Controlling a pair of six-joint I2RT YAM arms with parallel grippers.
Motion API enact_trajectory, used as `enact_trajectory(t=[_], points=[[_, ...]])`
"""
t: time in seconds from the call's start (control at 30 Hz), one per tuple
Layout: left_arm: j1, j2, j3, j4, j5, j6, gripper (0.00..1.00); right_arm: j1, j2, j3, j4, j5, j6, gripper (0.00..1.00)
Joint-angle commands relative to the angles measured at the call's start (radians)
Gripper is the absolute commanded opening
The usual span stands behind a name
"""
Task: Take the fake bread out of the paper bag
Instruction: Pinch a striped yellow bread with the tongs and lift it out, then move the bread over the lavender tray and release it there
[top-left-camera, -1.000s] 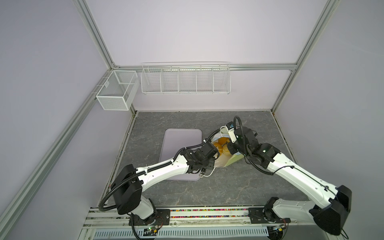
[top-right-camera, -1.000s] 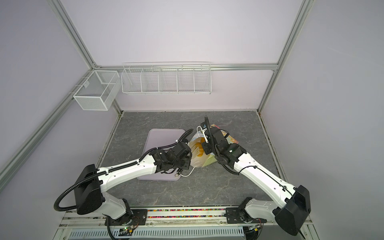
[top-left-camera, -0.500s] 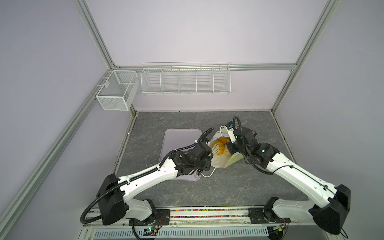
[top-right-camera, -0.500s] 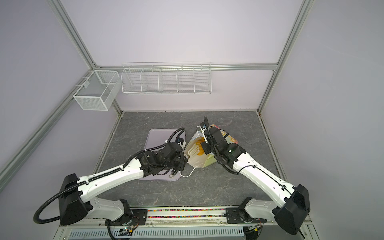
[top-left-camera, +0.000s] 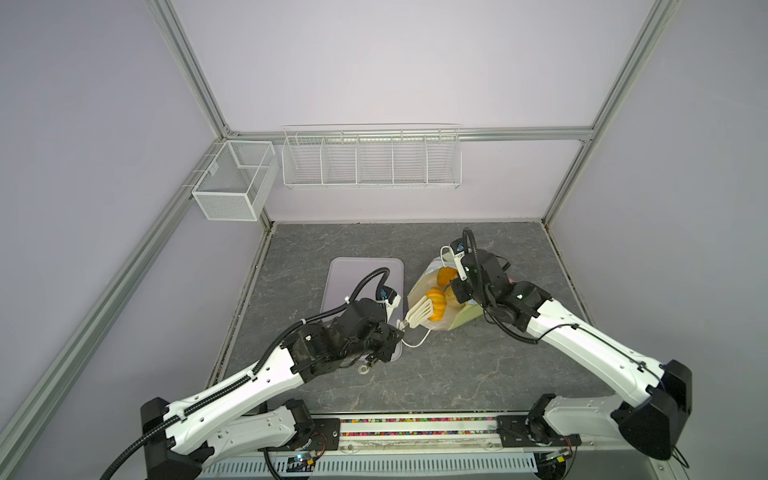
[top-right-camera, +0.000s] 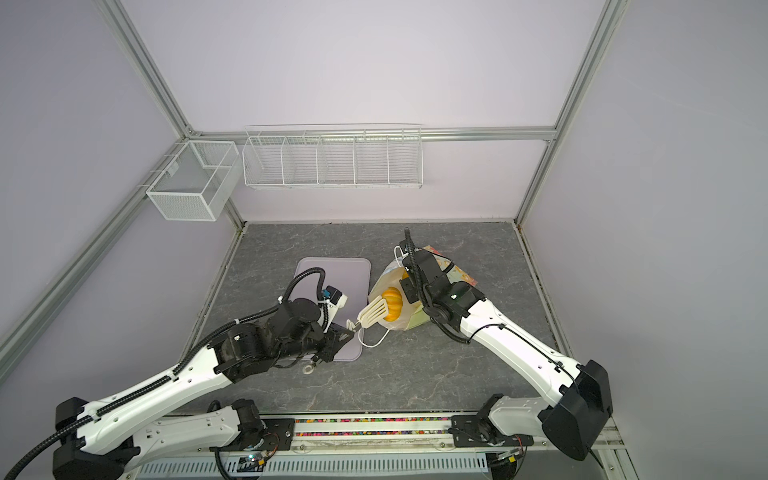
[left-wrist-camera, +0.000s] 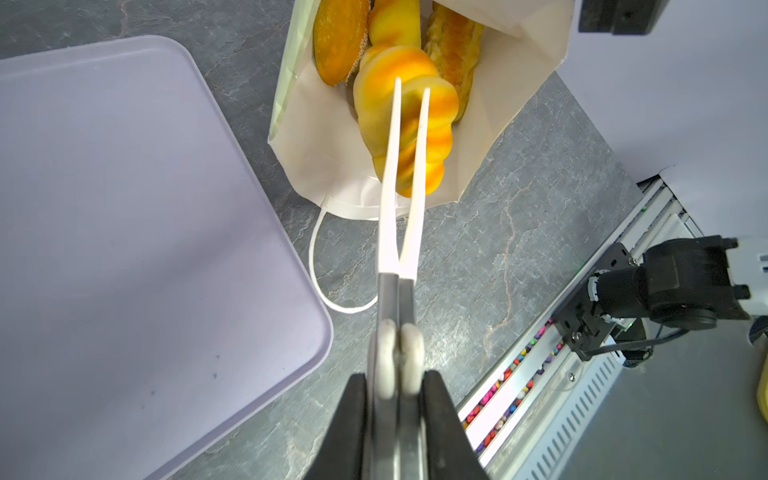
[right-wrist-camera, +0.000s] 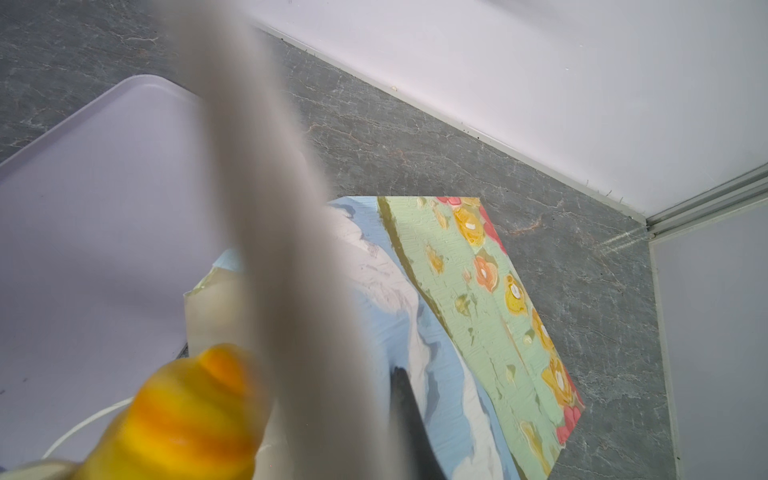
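The paper bag (top-left-camera: 465, 320) lies tilted on the grey table with its white mouth (left-wrist-camera: 316, 145) facing left and its flower print (right-wrist-camera: 478, 291) on the far side. Fake bread fills it: a ridged yellow-orange loaf (left-wrist-camera: 405, 124) at the mouth, a brown speckled oval (left-wrist-camera: 338, 37) and a crusty loaf (left-wrist-camera: 453, 45) behind. My left gripper (left-wrist-camera: 395, 378) is shut on white tongs (top-left-camera: 417, 316) whose blades, nearly together, lie against the ridged loaf (top-right-camera: 392, 303). My right gripper (top-left-camera: 455, 291) is shut on the bag's upper rim, seen as a blurred pale strip in the right wrist view.
A lavender tray (top-left-camera: 365, 274) lies just left of the bag, under my left wrist. A white cord handle (left-wrist-camera: 316, 266) trails from the bag onto the table. A wire rack (top-left-camera: 372, 158) hangs on the back wall and a mesh box (top-left-camera: 232, 183) on the left wall.
My left arm has drawn back from the bag toward the front left, and the tongs with the ridged loaf now show at the bag's mouth. The right arm has stayed put.
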Motion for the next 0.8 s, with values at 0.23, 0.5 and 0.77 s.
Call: enact_trajectory(t=[0.23, 0.5, 0.77], points=[[0.137, -0.177, 0.042, -0.178, -0.069, -0.022, 0.0, -0.042, 0.001, 0.001, -0.05, 0.044, 0.014, 0.07], [0.408, -0.117, 0.015, -0.096, 0.072, -0.01, 0.0, -0.05, -0.034, -0.033, -0.036, 0.029, -0.015, 0.07], [0.553, 0.15, 0.053, 0.121, 0.195, 0.004, 0.0, -0.049, -0.085, -0.087, -0.012, -0.093, -0.063, 0.07]])
